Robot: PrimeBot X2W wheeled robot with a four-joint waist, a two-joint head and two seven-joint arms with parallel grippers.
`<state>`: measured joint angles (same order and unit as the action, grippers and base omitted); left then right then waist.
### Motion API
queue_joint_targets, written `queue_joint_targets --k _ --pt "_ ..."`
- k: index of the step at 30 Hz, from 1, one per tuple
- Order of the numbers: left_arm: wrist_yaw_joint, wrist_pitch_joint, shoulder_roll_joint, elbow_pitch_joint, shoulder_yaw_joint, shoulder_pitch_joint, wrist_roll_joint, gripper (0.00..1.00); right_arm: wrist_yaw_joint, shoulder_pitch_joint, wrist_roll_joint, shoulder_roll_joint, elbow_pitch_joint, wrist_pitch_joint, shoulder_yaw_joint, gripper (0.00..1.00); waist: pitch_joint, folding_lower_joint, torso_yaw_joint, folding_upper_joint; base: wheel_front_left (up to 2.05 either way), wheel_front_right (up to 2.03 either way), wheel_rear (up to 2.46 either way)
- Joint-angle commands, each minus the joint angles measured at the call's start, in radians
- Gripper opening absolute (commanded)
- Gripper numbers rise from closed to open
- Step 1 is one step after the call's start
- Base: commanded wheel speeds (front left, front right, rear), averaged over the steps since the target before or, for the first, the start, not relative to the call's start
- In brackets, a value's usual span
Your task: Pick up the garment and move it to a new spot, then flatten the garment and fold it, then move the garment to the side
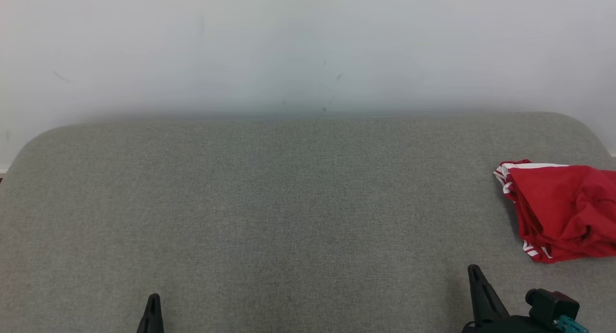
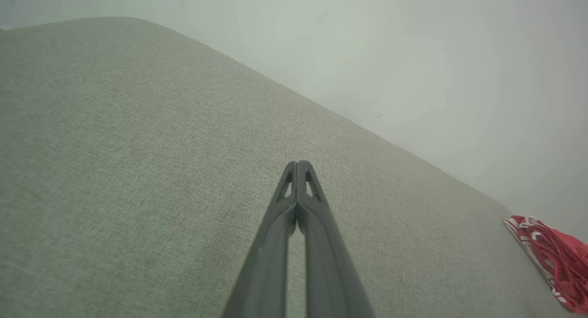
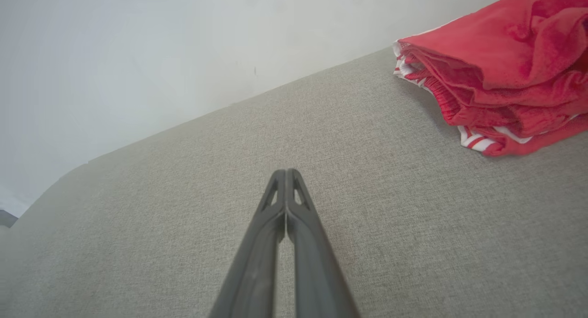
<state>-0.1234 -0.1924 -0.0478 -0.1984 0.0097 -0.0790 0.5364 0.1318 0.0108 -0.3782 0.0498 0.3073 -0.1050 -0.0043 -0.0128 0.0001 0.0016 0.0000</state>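
Observation:
The garment (image 1: 563,208) is red with white stripes at its hems, folded into a loose bundle at the right edge of the grey fabric surface (image 1: 288,203). It also appears in the right wrist view as the garment (image 3: 500,74) at upper right, and in the left wrist view as the garment (image 2: 556,258) at the far right. My right gripper (image 1: 474,270) is shut with nothing in it, a short way in front of and left of the bundle; its tips (image 3: 285,172) are pressed together. My left gripper (image 1: 154,298) is shut and empty at the lower left, far from the garment, fingertips (image 2: 297,163) closed.
The grey surface has rounded far corners and ends against a pale wall (image 1: 308,49). A wide stretch of bare fabric lies between the two grippers and to the left of the garment.

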Motion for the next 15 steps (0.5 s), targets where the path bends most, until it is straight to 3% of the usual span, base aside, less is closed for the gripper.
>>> queue_joint_targets --k 1,15 --pt "-0.002 0.01 -0.009 0.013 0.007 0.029 0.047 0.0 0.0 0.007 -0.052 0.001 -0.023 0.005 -0.006 0.0 0.0 -0.0001 0.0 0.0 0.0 0.0 0.0" --pt "-0.003 0.066 -0.014 0.01 0.018 0.053 0.242 0.0 0.0 0.002 -0.271 0.001 -0.054 0.034 -0.021 0.0 0.002 -0.0001 0.0 0.0 0.0 0.0 0.0"
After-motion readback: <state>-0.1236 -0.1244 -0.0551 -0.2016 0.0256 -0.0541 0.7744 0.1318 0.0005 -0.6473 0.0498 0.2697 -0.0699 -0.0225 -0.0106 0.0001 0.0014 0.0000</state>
